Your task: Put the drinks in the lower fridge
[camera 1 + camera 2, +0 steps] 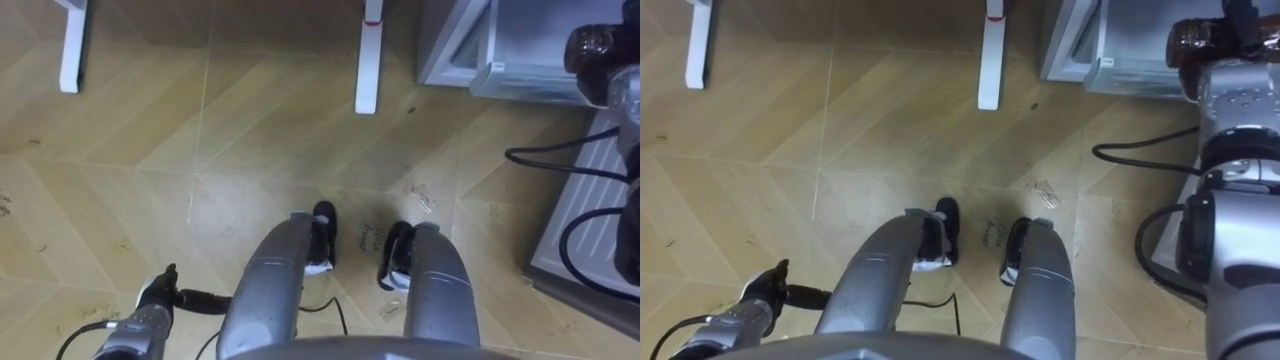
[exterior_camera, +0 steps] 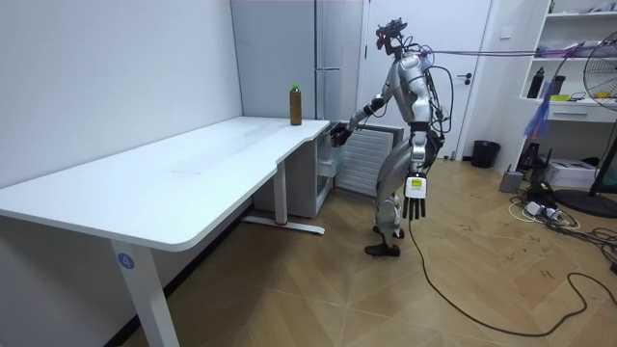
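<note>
Under me lies a pale herringbone wood floor [image 1: 250,150] — beside me a long white desk [image 2: 193,164] against a plain white wall [image 2: 116,67].

Right hand [image 2: 336,135]: in the room view I see it as a small dark patch against the fridge [image 2: 339,48], past the far corner of the counter [image 2: 193,164], too small to tell whether it holds anything. In the eye views a dark rounded mass [image 1: 1196,42] at the end of that arm is cut by the top edge, and I cannot separate hand from load. The fridge's inside is hidden from me, and the bottle [image 2: 295,104] on the counter is too small for its label or fill to be made out.
</note>
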### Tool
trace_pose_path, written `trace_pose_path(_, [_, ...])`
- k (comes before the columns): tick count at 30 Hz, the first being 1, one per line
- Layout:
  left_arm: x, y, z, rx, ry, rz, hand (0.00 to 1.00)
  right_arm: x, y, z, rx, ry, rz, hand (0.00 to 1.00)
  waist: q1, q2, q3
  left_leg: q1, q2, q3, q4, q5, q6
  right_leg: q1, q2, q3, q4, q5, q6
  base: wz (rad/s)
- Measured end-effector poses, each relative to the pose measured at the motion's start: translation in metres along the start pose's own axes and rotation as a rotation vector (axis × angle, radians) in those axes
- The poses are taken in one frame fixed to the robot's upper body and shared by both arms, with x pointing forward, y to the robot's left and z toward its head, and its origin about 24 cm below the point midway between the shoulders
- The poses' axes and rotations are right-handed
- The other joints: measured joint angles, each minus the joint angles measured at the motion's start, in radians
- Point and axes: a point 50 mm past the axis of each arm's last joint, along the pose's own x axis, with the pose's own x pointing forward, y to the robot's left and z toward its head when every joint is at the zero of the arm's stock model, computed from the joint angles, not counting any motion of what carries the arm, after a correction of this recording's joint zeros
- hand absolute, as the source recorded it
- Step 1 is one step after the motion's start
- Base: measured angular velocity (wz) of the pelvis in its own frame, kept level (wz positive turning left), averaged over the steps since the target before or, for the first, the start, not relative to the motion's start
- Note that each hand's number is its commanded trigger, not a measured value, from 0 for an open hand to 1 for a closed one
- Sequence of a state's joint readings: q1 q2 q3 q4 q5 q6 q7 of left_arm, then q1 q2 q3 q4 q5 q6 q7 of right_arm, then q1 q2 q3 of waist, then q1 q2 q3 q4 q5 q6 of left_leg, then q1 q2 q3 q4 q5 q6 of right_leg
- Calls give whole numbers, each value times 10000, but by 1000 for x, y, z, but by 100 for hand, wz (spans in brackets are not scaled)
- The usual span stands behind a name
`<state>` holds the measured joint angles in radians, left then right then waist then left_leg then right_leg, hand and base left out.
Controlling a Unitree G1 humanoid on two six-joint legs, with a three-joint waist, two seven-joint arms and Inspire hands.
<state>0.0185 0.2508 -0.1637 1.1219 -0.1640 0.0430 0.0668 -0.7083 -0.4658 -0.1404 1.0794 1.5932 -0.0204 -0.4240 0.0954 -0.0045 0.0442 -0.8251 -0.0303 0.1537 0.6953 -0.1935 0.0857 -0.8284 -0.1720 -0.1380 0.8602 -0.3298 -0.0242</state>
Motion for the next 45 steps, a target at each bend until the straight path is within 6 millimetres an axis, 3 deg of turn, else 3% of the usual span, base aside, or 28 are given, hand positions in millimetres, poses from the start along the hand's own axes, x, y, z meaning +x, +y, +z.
trace_pose_path(13, [0,-3,0,153,20,-8,0,1,-2,-1,492,199,333,0,127,-39,24,61,1,-1,-65,-5,8,80,-5,-7,-105,-14,22,0])
trace_pose_path(23, [0,-4,0,223,17,-36,0,2,-5,-1,563,216,395,0,124,-150,93,56,6,-3,-67,-7,6,80,-5,-7,-117,-17,23,0])
trace_pose_path(45, [0,-4,-1,228,136,-43,0,3,-4,0,567,181,763,0,102,-143,89,213,32,7,-87,-6,8,236,16,-6,-186,8,32,0])
